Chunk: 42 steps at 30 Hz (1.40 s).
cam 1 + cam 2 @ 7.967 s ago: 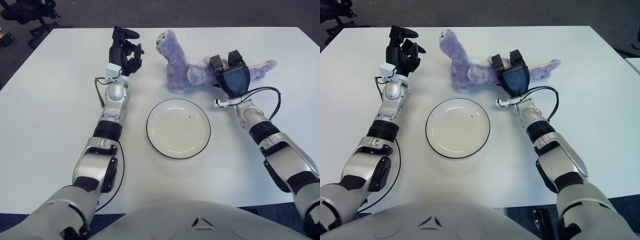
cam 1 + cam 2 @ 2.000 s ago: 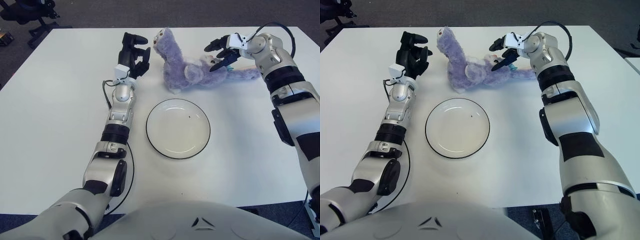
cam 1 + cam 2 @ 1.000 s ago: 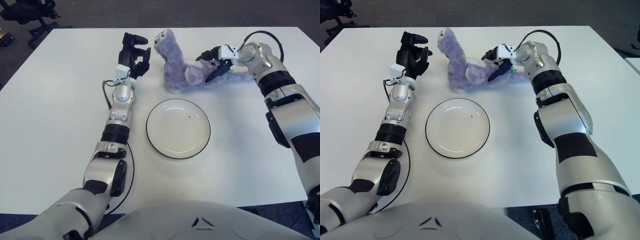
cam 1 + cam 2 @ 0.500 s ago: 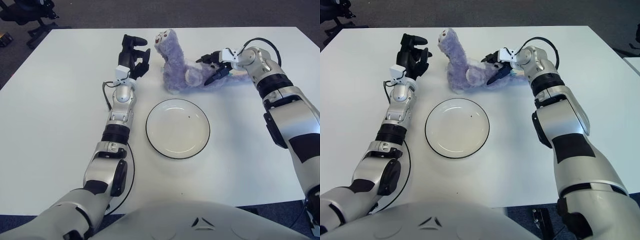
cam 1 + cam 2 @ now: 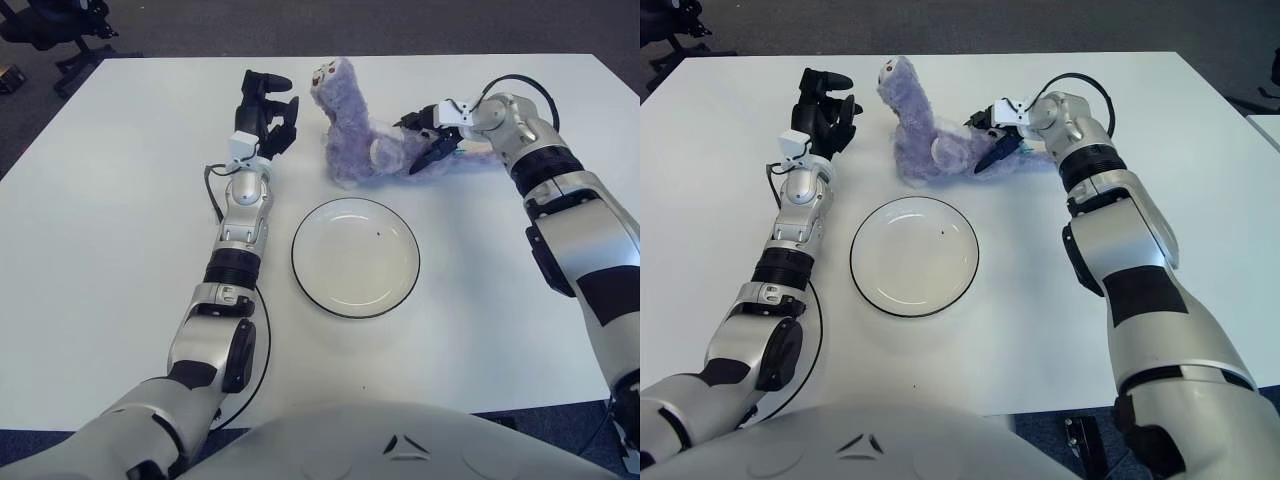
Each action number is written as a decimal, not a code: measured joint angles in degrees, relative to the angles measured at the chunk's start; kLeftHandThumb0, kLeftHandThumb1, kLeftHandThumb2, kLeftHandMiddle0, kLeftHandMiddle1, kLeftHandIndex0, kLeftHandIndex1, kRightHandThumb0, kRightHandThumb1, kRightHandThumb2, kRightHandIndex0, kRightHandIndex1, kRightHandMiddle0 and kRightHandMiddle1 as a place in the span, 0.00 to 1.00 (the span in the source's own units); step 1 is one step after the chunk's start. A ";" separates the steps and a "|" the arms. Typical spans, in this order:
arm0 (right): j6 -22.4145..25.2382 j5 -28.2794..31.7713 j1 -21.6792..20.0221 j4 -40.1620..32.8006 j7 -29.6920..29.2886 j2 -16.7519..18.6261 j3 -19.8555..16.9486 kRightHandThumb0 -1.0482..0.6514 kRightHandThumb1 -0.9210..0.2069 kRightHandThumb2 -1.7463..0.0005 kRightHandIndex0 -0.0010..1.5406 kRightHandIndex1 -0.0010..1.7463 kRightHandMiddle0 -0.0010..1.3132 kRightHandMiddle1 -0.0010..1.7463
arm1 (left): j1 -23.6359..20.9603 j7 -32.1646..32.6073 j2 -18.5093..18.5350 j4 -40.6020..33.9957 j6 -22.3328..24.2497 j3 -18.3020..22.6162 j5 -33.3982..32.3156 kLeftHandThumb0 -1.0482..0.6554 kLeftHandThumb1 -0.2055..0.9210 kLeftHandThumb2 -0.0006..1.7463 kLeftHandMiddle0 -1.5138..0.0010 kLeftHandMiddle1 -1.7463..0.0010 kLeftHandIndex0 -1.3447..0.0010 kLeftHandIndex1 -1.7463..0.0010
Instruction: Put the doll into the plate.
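Left eye view: the purple doll (image 5: 365, 140) lies on the white table (image 5: 120, 220), on the far side of the plate (image 5: 355, 257) and clear of its dark rim. One of its legs sticks up toward the left, its body stretches to the right. The right hand (image 5: 432, 142) comes in from the right with its dark fingers (image 5: 425, 160) wide open at the doll's middle, not yet pinching the fur. The left hand (image 5: 263, 110) stands upright just left of the doll's raised foot, fingers loosely parted and holding nothing, a narrow strip of table between it and the fur. The plate is bare inside except for a tiny dark speck. At the far left corner, off the table, dark chair legs (image 5: 85, 45) stand on the grey floor.

Right eye view: the doll (image 5: 930, 135) again sits beyond the plate (image 5: 914, 256), none of it over the rim. The right hand (image 5: 992, 140) is open at its midsection, a black cable looping above the wrist. The left hand (image 5: 822, 100) is raised beside the raised foot, apart from it. Nothing lies between the doll and the plate.
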 measured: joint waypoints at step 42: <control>-6.77 -9.07 16.04 -4.20 -52.95 -3.46 0.64 0.62 0.56 0.26 0.40 1.00 0.40 0.90 | -0.12 1.51 -0.12 1.87 -1.96 0.53 0.25 0.61 1.00 0.20 0.77 0.13 0.75 0.14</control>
